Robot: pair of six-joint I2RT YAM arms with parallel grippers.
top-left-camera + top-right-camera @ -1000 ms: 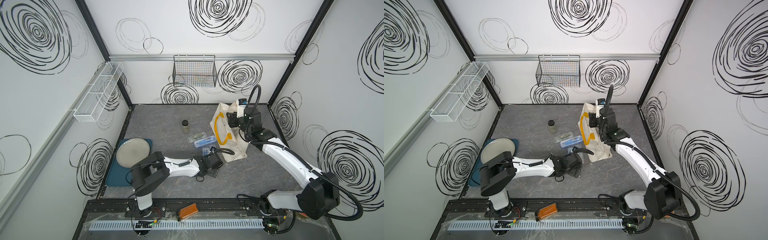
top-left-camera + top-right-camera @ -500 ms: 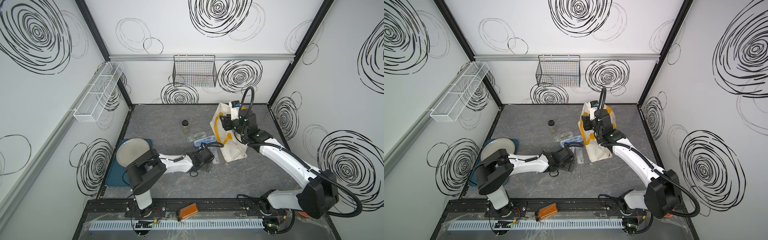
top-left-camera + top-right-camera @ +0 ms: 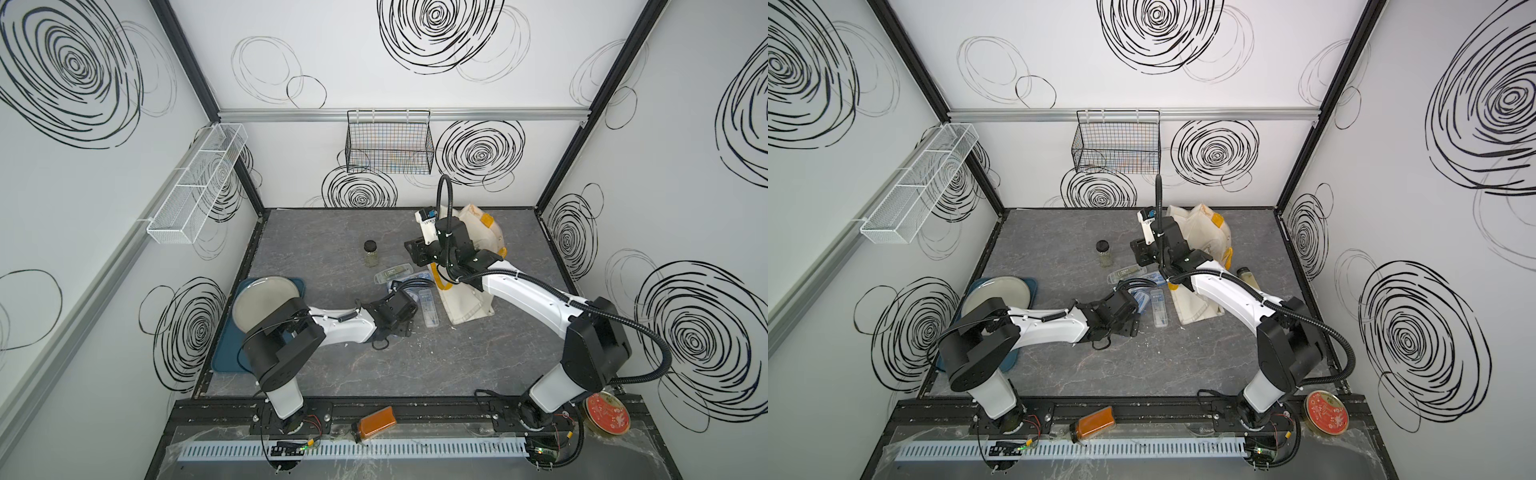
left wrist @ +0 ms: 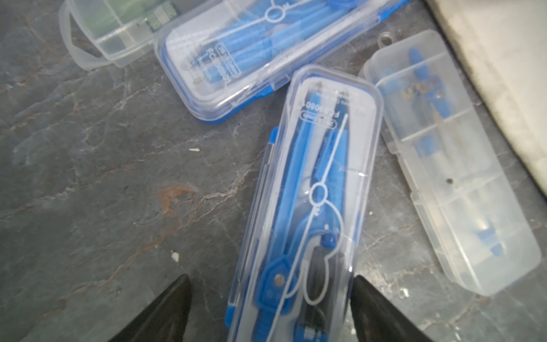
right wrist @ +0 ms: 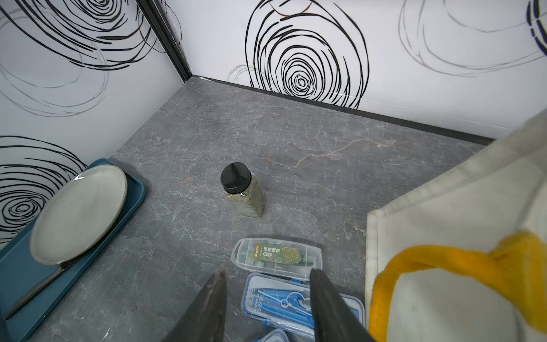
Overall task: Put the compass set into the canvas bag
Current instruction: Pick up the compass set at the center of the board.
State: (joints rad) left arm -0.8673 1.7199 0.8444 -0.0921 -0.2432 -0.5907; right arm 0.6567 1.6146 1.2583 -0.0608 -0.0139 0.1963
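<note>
The left gripper (image 4: 270, 277) stands unclenched astride the near end of the compass set (image 4: 319, 183), one finger (image 4: 367, 302) at its edge, the other clear. I would centre it before squeezing, lest the case skew into the frosted case (image 4: 450, 165) beside it. The canvas bag (image 3: 461, 307) lies just right, the right gripper (image 5: 268, 271) spread and empty by its yellow handle (image 5: 444, 260).

The table (image 5: 296, 142) is grey with marble veins, the walls (image 5: 207, 44) white with black swirls. The bag (image 5: 444, 207) is cream, its handles (image 5: 444, 257) yellow-orange; the compass case (image 4: 310, 192) clear over blue; the jar (image 5: 245, 192) seemingly greenish, black-lidded.
</note>
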